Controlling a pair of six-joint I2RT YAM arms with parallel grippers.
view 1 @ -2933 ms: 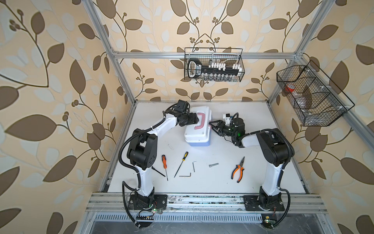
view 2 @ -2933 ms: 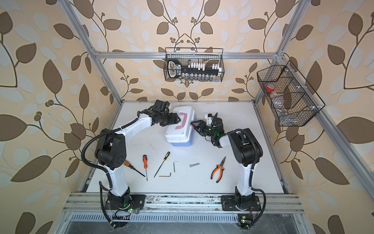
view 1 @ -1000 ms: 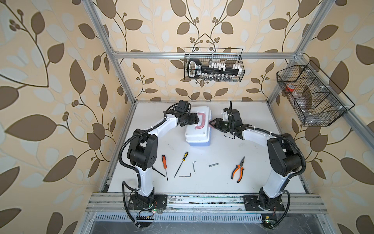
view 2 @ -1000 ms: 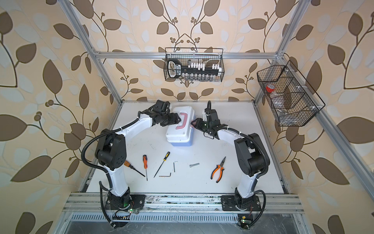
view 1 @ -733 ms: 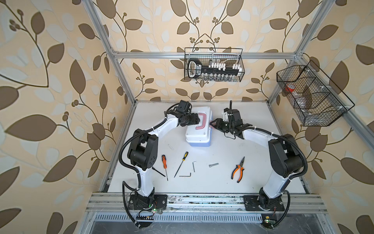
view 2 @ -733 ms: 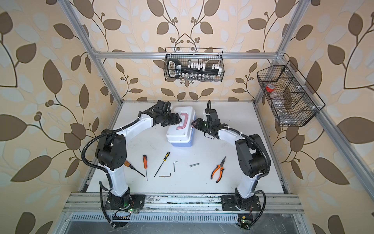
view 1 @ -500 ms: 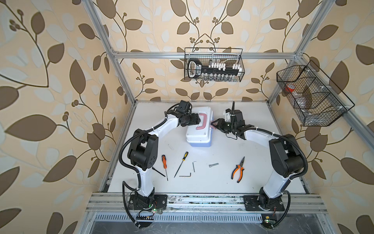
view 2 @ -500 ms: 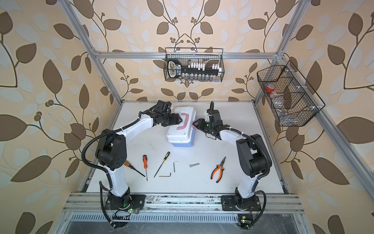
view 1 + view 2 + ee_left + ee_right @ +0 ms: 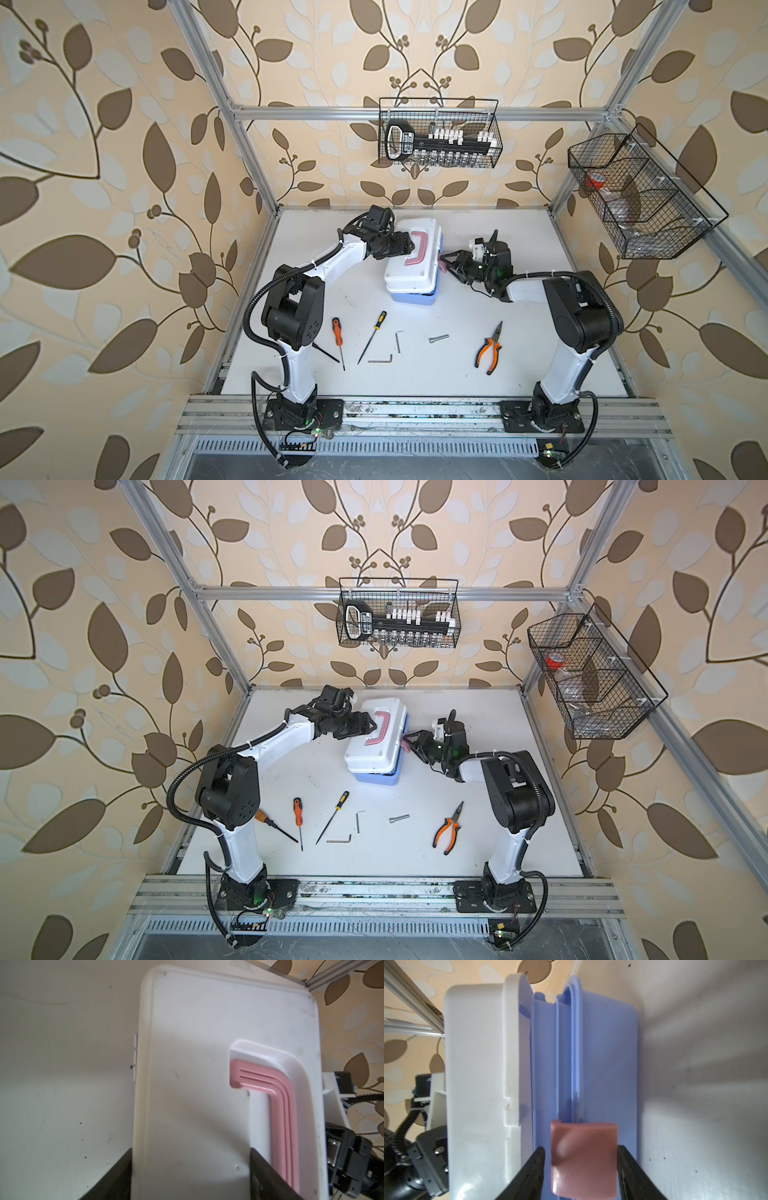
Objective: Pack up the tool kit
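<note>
The right tool (image 9: 581,1148) stands open astride the pinkish latch (image 9: 583,1167), which is flipped off the white lid (image 9: 477,1064). The left tool (image 9: 191,1149) clamps that lid. Low in both top views, screwdrivers (image 9: 337,332), hex keys (image 9: 399,338), a bolt (image 9: 439,338) and pliers (image 9: 489,347) lie loose on the desk (image 9: 519,374), none packed. Farther up, at mid-frame, the tool kit (image 9: 411,270) sits with its lid slightly raised. Judging by this, only the unlatching is done; full opening and all the loading remain.

White-lidded blue case (image 9: 409,272) far back; screwdrivers (image 9: 337,332), hex keys (image 9: 399,340), bolt (image 9: 439,338), pliers (image 9: 489,348) loose nearer.
</note>
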